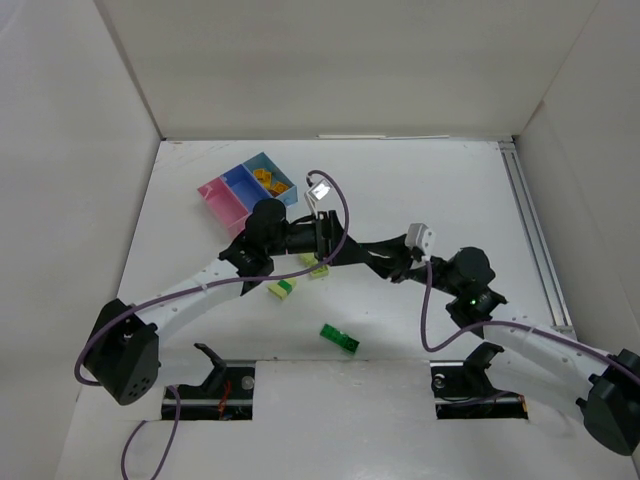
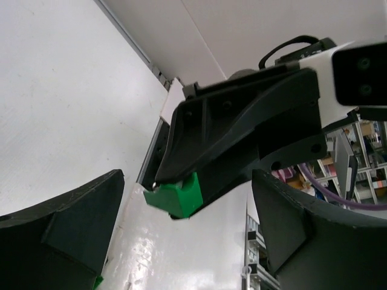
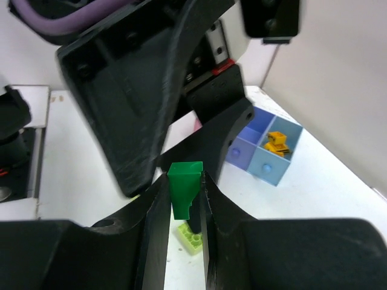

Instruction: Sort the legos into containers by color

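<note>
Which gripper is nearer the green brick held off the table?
Right. The right gripper is shut on the green brick; the left gripper has jaws open either side of it, not touching.

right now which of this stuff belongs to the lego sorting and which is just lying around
Job:
- bins
- orange bricks, in a blue bin
- green brick, in the right gripper
- loose on the table: dark green brick, yellow-green brick, lime brick

Lying about:
- purple cables
- rail along the table's right edge
</note>
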